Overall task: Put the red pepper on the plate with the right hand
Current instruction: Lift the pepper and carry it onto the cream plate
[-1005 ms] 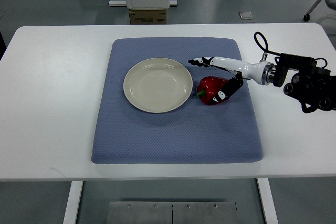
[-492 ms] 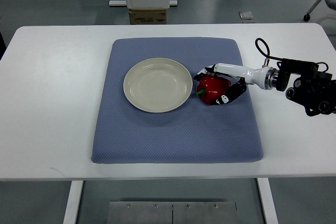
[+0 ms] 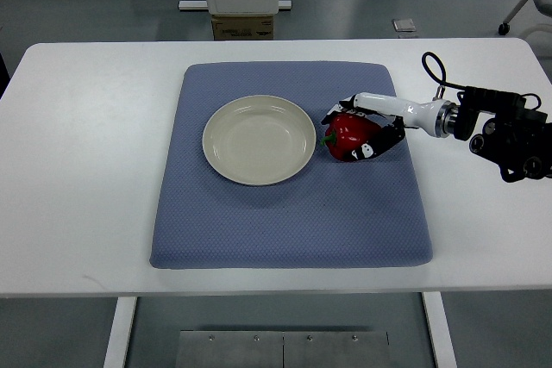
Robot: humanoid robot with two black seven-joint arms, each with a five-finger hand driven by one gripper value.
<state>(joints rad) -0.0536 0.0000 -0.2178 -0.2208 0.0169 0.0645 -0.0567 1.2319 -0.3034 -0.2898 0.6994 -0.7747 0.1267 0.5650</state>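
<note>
just right of the plate [image 3: 259, 140], the right robot hand [image 3: 369, 127] clasps the red pepper [image 3: 349, 136].

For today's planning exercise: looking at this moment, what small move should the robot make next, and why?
Probably lift the red pepper slightly. The right hand is closed around it, but it sits on the blue mat just right of the empty plate, so it must clear the rim first.
</note>
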